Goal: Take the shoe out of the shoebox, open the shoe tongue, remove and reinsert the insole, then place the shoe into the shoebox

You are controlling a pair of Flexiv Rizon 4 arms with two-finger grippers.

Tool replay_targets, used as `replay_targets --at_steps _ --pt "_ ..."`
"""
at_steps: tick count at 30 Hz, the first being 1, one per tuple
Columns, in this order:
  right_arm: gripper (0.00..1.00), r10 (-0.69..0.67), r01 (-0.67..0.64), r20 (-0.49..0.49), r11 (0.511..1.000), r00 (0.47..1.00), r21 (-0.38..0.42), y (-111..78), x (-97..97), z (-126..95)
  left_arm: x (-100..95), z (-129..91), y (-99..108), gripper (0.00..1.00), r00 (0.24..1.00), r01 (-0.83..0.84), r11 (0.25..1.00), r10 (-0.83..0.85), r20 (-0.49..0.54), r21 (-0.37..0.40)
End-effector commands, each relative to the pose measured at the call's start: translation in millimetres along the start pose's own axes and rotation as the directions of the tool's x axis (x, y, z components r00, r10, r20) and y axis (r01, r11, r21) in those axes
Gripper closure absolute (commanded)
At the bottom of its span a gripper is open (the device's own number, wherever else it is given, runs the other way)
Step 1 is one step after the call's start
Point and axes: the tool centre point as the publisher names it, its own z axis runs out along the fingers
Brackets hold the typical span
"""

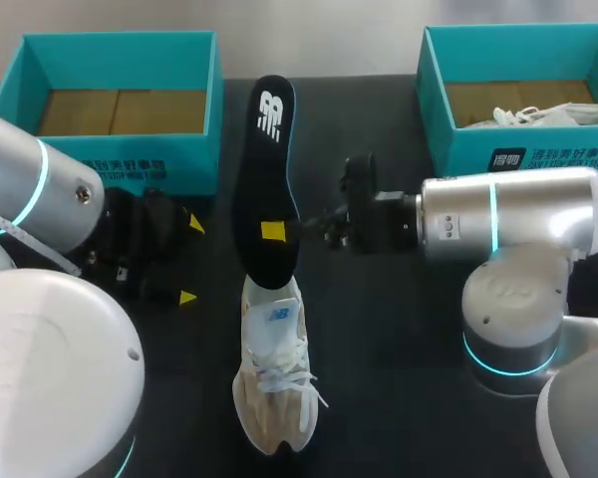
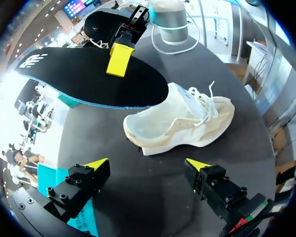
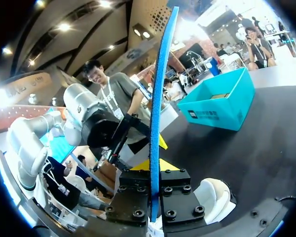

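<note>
The right hand [image 1: 272, 231], reaching in level from the right, pinches the black insole [image 1: 266, 169] above the white sneaker's [image 1: 274, 383] heel. The left hand [image 1: 191, 261] hangs spread, left of the sneaker, over the desk [image 1: 399, 398].

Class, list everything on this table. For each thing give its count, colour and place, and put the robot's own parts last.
insole: one, black top and blue underside, held over the shoe's heel end
shoe: one, cream-white, mid-table, toe toward the near edge
left shoebox: one, teal, far left, only a brown floor showing
right shoebox: one, teal, far right, something white with laces inside
table: one, black
left gripper: one, yellow tips, open, beside the shoe, touching nothing
right gripper: one, yellow tips, shut on the insole
</note>
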Motion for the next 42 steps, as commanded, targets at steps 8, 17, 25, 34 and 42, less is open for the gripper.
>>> replay_targets --at_steps 8,17,25,34,42 --pt "1.0 -0.045 0.045 0.042 0.999 0.998 0.004 0.0 -3.7 11.8 1.7 3.5 2.8 0.0 1.0 0.02 0.999 -0.02 -0.011 0.033" --pt "1.0 -0.111 0.112 -0.054 0.994 0.992 0.013 -0.3 -26.8 33.7 9.5 39.3 12.3 0.0 0.986 0.151 0.988 -0.147 -0.084 0.041" --pt "1.0 -0.145 0.147 -0.097 0.989 0.985 0.013 -3.1 -53.1 32.6 13.8 63.4 7.2 0.0 0.975 0.193 0.981 -0.188 -0.122 0.029" --pt "1.0 -0.145 0.147 -0.106 0.989 0.984 0.012 -5.1 -55.7 32.2 14.7 66.1 6.8 0.0 0.973 0.189 0.982 -0.183 -0.138 0.028" --pt "1.0 -0.135 0.131 -0.17 0.991 0.976 -0.033 -14.1 -61.3 26.0 17.1 72.0 2.6 0.0 0.975 0.17 0.985 -0.162 -0.155 0.039"
